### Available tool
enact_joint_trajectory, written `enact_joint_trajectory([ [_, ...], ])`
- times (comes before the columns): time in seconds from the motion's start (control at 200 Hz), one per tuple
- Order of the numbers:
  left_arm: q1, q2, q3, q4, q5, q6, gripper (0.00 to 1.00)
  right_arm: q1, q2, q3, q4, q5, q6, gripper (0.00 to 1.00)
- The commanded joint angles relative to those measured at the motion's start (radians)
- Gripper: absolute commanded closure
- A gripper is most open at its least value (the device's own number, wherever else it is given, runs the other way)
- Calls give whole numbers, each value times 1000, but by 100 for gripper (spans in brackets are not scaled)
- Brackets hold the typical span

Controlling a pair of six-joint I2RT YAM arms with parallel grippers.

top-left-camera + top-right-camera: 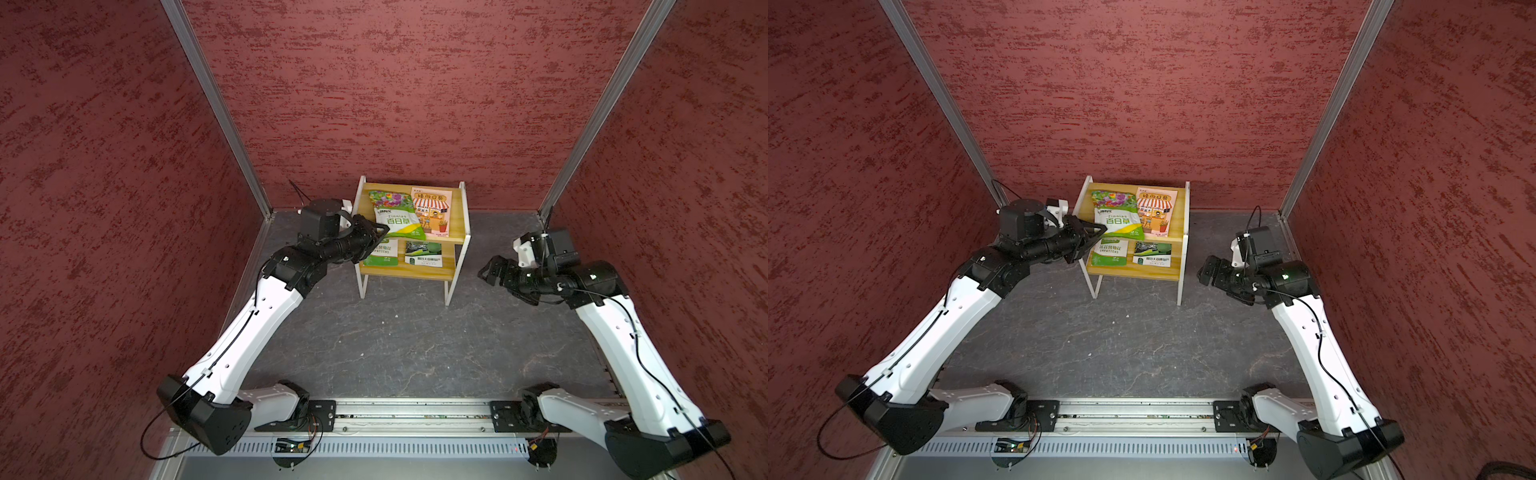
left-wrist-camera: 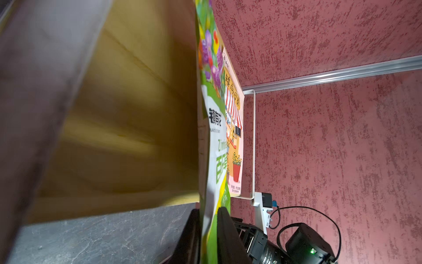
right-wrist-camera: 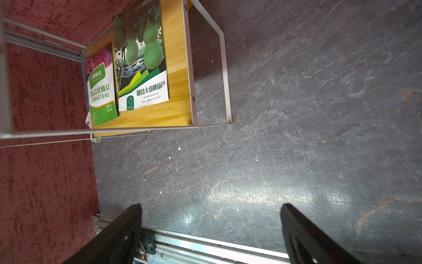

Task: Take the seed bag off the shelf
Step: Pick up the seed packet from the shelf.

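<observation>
Left hand point(image 1: 379, 233) grips the green zinnia seed bag point(image 1: 397, 219) by its corner, one black finger point(image 2: 225, 228) on each face of the bag. Beyond the hand, the seed bag lies across the upper board of the shelf point(image 1: 456, 212), touching a pink bag point(image 1: 432, 212). Right hand point(image 3: 211, 208) gapes wide, holding nothing, above the table point(image 1: 395, 353), with the shelf beyond its fingertips.

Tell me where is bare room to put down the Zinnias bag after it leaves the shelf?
Free: the grey tabletop between the shelf and the near rail. Narrower: the strip between the shelf and the open right gripper. Crowded: both boards carry two packets each, and the left gripper pinches the Zinnias bag on the upper one.
</observation>
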Motion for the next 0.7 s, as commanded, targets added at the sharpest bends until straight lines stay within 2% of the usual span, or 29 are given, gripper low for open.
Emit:
enact_joint_trajectory([
  [0.0,-6,-9,-1,23,20,12,91,9,-12,-6,20,-12,-3,2],
  [0.085,-4,-10,6,12,26,20,100,9,-12,-6,23,-13,-2,2],
  [0.466,28,-4,98,-41,70,54,100,9,-23,-13,30,-12,14,2],
  [0.566,86,0,150,-71,118,67,100,8,-24,-16,28,-10,15,2],
  [0.696,224,17,231,-114,221,99,100,8,-22,-17,30,-11,20,2],
])
